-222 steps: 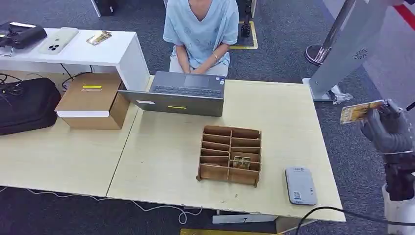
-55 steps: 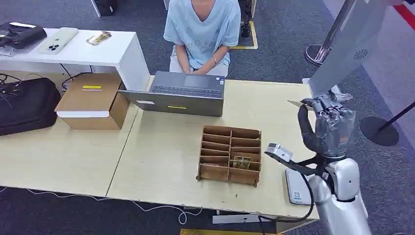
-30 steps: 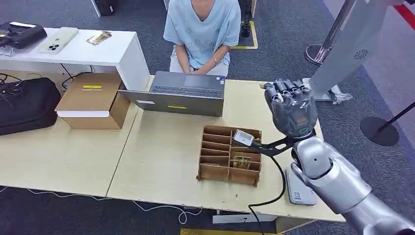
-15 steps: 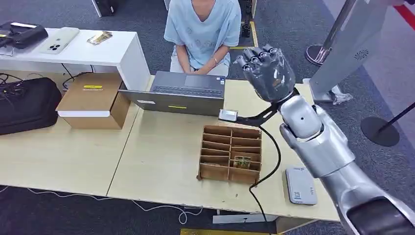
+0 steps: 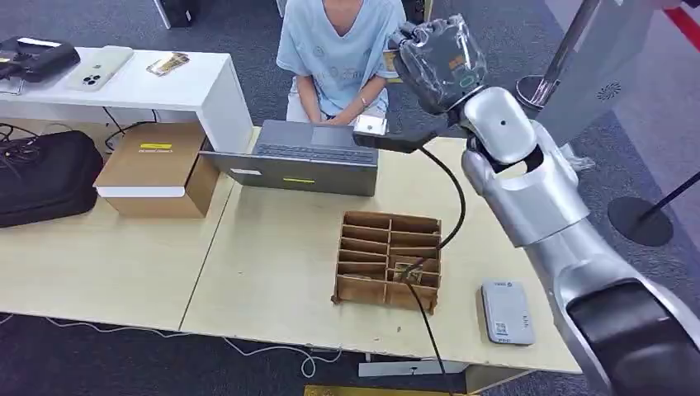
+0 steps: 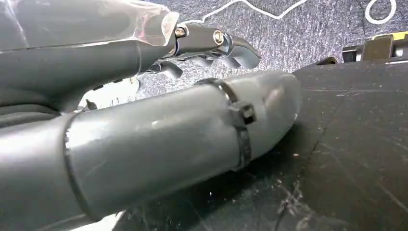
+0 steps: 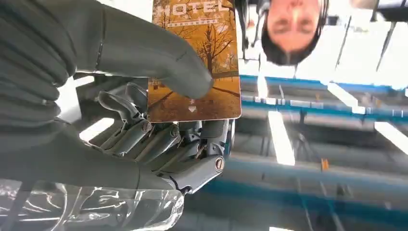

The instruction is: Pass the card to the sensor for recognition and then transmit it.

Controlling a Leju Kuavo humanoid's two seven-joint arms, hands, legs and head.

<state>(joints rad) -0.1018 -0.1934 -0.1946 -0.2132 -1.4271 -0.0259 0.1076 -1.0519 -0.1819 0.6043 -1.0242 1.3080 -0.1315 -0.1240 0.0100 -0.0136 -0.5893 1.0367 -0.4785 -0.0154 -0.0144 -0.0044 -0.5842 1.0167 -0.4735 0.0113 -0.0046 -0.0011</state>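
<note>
Card (image 7: 195,57) pinched under thumb against fingers of right hand (image 7: 144,110).

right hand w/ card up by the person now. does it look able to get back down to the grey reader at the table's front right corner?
Probably yes. The right hand holds the card high past the laptop; the reader lies bare, apart from the wooden organizer, nothing on it. Only the hand's dangling cable hangs near the organizer.

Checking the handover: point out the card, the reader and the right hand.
card (image 7: 195,57), right wrist view, printed face.
reader (image 5: 507,312), head view, grey top.
right hand (image 5: 437,58), head view, back of hand.
</note>
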